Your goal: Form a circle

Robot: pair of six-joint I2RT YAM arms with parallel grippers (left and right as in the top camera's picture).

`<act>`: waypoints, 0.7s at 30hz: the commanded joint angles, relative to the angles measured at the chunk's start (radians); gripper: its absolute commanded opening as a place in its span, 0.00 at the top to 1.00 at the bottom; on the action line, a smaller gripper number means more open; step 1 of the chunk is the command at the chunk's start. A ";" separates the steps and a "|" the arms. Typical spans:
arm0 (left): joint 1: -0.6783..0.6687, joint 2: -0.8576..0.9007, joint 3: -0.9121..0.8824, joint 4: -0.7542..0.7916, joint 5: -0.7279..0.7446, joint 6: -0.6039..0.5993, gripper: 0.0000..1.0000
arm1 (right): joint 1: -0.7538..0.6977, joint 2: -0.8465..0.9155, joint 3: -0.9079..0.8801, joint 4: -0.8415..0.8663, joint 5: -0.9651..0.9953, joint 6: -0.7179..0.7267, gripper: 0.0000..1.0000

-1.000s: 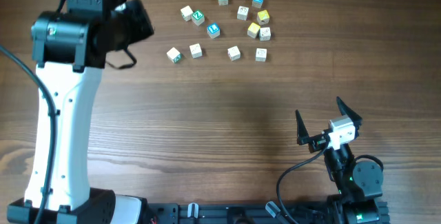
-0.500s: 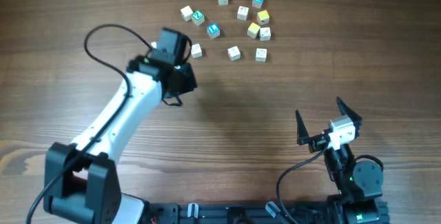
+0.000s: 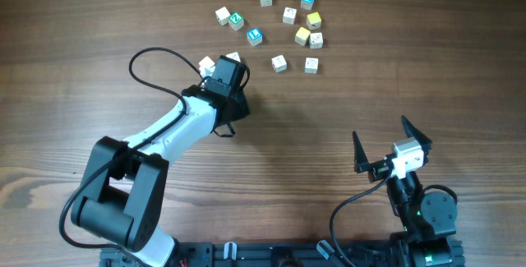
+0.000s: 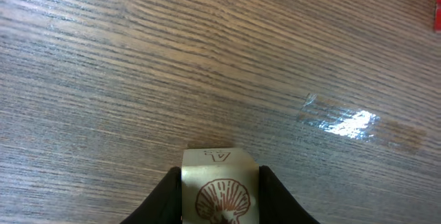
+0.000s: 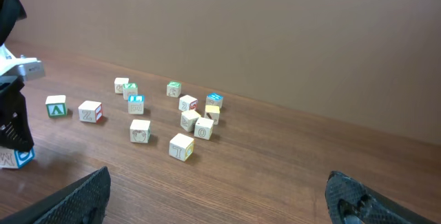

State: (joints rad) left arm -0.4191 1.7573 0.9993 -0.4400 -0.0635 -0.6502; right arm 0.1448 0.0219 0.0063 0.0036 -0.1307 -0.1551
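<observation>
Ok, left gripper (image 4: pixel 220 205) is clamped on a cream cube (image 4: pixel 220 179). The left wrist view shows a dark finger (image 4: pixel 167 198) tight on each side of it, a letter A on the top face and a red shell drawing on the face toward the camera. Can't tell if that cube is touching the table (image 3: pixel 370 103) or just off it.

From overhead the left arm (image 3: pixel 177 127) reaches from near-left toward the far middle. Its head covers the held cube, and two loose cubes poke out at its far edge: a white one (image 3: pixel 207 63) on the left and another (image 3: pixel 233 57) just to the right.

Further out, left of centre, are a white cube (image 3: pixel 222 15), a green-faced cube (image 3: pixel 237 20) and a blue-faced cube (image 3: pixel 254 35).

The circle (image 3: pixel 313 20) sits at the far side, right of centre. It's a tight clump of cream and yellow cubes, not a clean ring. Two single white cubes (image 3: pixel 279 62) (image 3: pixel 311 65) lie just nearer than it.

Right gripper (image 3: pixel 393 147) is near-right, well apart from all the cubes, with its fingers spread wide and nothing between them.
</observation>
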 commanded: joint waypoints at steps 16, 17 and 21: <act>-0.024 0.011 -0.007 0.026 -0.005 -0.073 0.75 | -0.002 -0.004 -0.001 0.004 0.006 0.000 0.00; -0.024 0.011 -0.007 0.029 -0.005 -0.073 0.69 | -0.002 -0.004 -0.001 0.003 0.006 0.000 0.00; -0.024 0.011 -0.007 0.029 -0.005 -0.073 0.62 | -0.002 -0.004 -0.001 0.004 0.006 0.000 0.00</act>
State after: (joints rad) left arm -0.4397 1.7573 0.9993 -0.4141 -0.0624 -0.7170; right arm 0.1448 0.0219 0.0063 0.0036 -0.1307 -0.1551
